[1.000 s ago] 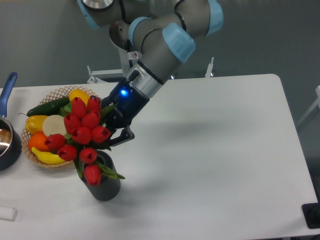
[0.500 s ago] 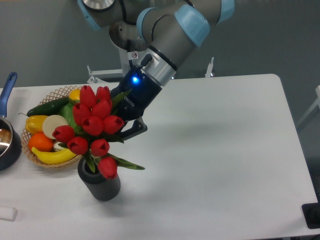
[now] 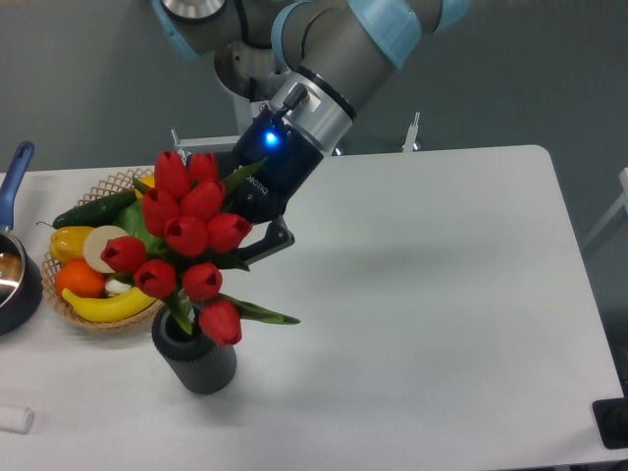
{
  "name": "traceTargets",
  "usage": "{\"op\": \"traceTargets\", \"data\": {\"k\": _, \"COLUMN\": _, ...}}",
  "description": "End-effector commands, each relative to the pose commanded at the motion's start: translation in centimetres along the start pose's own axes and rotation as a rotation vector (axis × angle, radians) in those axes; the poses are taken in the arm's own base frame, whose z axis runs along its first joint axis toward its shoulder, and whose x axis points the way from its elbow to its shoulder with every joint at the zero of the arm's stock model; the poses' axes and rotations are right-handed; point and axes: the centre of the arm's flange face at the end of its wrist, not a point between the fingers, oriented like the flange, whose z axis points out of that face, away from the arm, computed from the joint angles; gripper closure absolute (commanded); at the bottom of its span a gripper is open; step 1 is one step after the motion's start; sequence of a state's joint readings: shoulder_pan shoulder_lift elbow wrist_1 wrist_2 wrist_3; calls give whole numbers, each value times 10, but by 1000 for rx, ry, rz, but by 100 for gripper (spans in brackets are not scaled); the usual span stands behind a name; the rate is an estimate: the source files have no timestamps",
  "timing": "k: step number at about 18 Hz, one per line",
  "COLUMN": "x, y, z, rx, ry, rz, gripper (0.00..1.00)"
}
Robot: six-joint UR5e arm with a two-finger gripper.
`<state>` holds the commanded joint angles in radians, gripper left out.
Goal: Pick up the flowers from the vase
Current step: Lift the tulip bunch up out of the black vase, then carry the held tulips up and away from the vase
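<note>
The gripper point(image 3: 238, 250) is closed on the flowers point(image 3: 186, 235), its dark fingers reaching into the bunch from the side away from the basket; one finger point(image 3: 267, 245) shows just behind the leaves, the other is hidden by the blooms. A blue light glows on the wrist above it, and the arm point(image 3: 324, 69) slants up and away toward the top edge of the view. The flowers are a tight cluster of red tulip buds with green leaves, tilted so that the heads lean toward the basket, and the bunch spreads wider than the vase point(image 3: 199, 355) below it. The lowest bud hangs just over the vase's rim, and a stem runs down into the opening, so the bunch is raised but not clear of the vase. A long leaf sticks out sideways above the rim, away from the basket. The vase is a dark ribbed cylinder standing upright on the white table point(image 3: 442, 294). Just beside the vase, partly behind the blooms, sits a woven basket point(image 3: 93, 186) of fruit and vegetables. Beyond the basket, at the edge of the view, stands a pot point(image 3: 15, 275) with a blue handle.
</note>
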<state>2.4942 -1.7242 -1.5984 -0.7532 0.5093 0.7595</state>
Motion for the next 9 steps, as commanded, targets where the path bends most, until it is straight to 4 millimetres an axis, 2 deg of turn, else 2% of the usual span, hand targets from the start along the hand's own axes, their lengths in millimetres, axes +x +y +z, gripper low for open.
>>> {"op": "traceTargets", "data": {"k": 2, "x": -4, "y": -1, "z": -6, "rx": 2, "ry": -13, "rz": -19, "gripper": 64}}
{"op": "traceTargets", "data": {"k": 4, "x": -25, "y": 6, "z": -28, "rx": 8, "ry": -60, "rz": -38, "gripper": 64}}
{"op": "traceTargets", "data": {"k": 7, "x": -66, "y": 36, "z": -76, "rx": 7, "ry": -160, "rz": -83, "gripper": 64}}
{"op": "traceTargets", "data": {"k": 9, "x": -88, "y": 46, "z": -107, "rx": 13, "ry": -218, "rz": -98, "gripper": 64}}
